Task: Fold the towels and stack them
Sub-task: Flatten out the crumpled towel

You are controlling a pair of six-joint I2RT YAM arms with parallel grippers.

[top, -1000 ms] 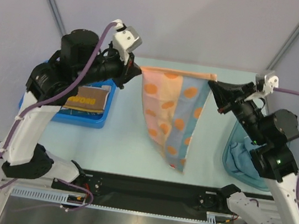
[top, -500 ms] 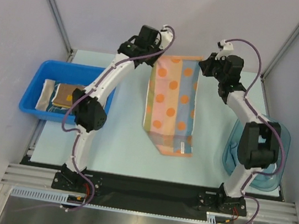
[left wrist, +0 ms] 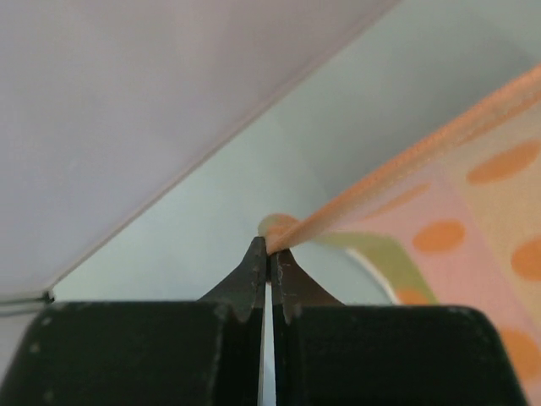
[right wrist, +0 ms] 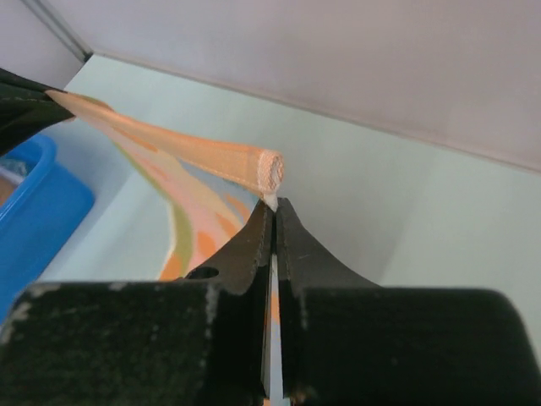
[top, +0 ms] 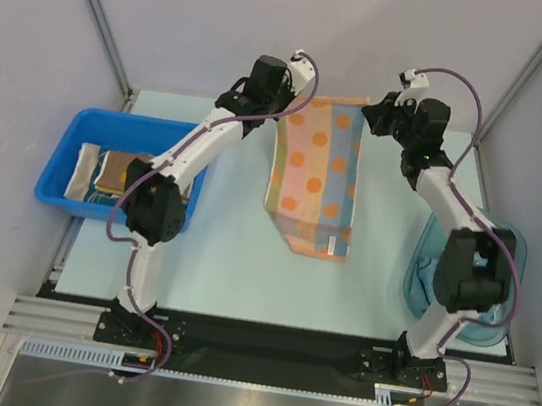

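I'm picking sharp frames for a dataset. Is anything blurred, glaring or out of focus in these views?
Top view: evenly lit, sharp, no harsh glare; the dotted towel reads clearly. Left wrist view: the left gripper is crisp, the towel's dots go soft. Right wrist view: the right gripper and towel edge are sharp, the blue bin behind blurs.

The top view looks down on the table (top: 223,257); both close wrist views share the hem of the towel (left wrist: 473,211).

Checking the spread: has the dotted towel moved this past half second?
Yes: the dotted towel slid toward the back wall, its lower edge farther from the base rail.
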